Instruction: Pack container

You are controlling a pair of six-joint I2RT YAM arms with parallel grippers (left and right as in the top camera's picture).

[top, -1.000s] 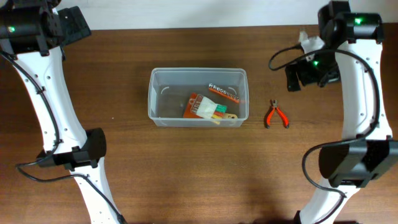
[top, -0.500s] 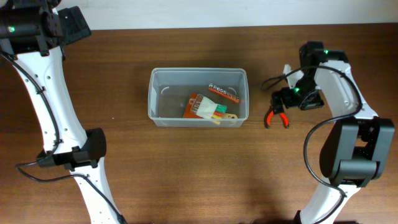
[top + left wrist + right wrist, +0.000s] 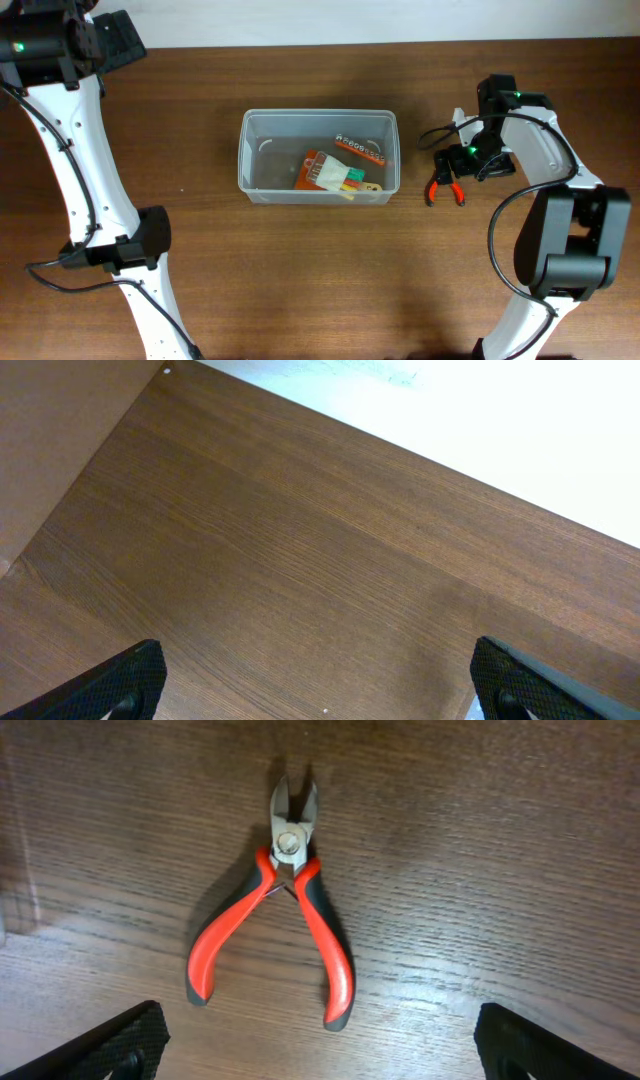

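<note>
The clear plastic container (image 3: 318,128) sits mid-table and holds an orange packet (image 3: 318,166), a row of small bits (image 3: 360,150) and other small items. Red-handled pliers (image 3: 443,188) lie on the table to its right, also seen in the right wrist view (image 3: 290,910) with jaws pointing away. My right gripper (image 3: 462,163) is open and hovers just above the pliers; its fingertips straddle the handle ends (image 3: 320,1045). My left gripper (image 3: 320,685) is open and empty over bare wood at the far left corner, far from the container.
The table's back edge meets a white wall (image 3: 520,420). The container's right wall shows faintly at the left edge of the right wrist view (image 3: 15,870). Both arm bases stand at the table's front, left (image 3: 130,245) and right (image 3: 565,255).
My right gripper has come down and leftward from the back right to just over the pliers. The left arm, container and pliers have not moved.
</note>
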